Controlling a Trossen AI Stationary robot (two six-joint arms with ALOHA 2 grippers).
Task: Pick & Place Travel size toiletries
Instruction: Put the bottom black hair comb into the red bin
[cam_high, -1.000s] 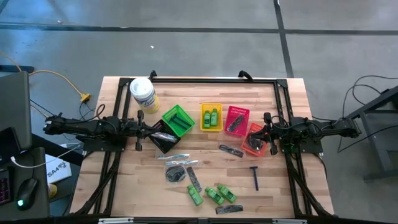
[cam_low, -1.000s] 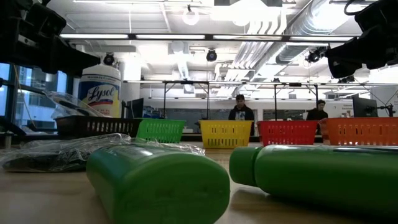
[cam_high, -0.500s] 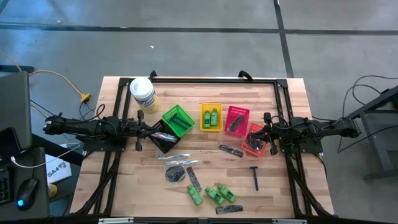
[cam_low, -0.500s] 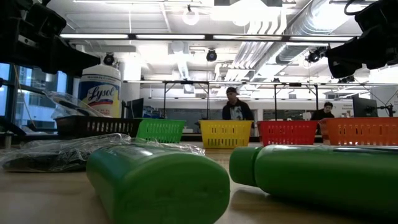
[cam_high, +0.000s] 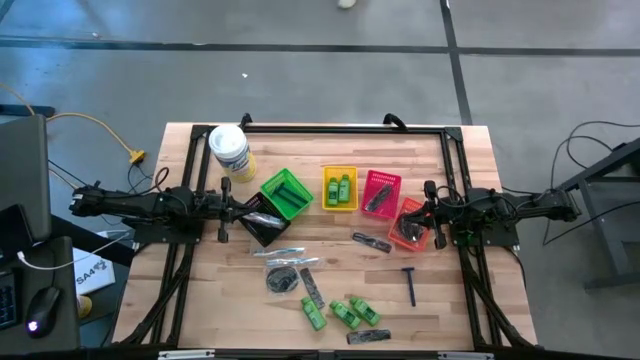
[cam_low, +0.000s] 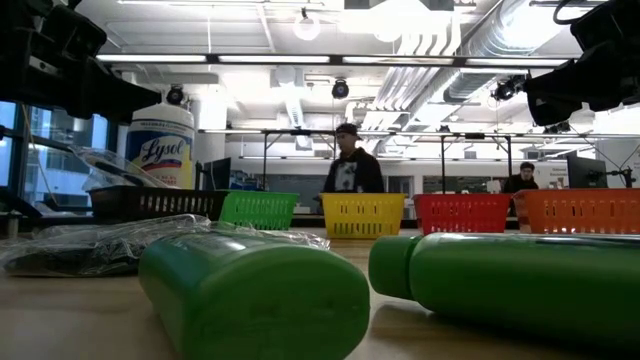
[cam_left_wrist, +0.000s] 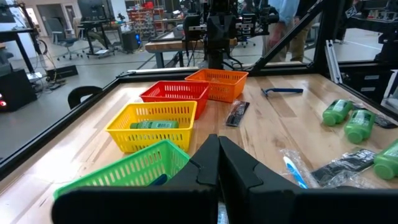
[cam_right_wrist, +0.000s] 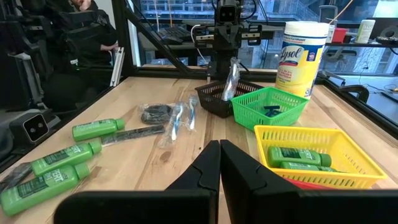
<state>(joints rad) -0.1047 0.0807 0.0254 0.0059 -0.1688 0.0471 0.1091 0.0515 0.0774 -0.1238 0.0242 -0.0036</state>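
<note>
Two dark robot arms, matching build

Left arm (cam_high: 150, 204) and right arm (cam_high: 505, 207) are black, jointed, slim (cables run alongside), each ending in two dark wedge-shaped fingers (cam_left_wrist: 239, 171) with matte faces.

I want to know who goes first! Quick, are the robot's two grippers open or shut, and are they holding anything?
Left gripper: shut, holding nothing, above the black basket.
Right gripper: shut, holding nothing, above the orange basket.
</note>
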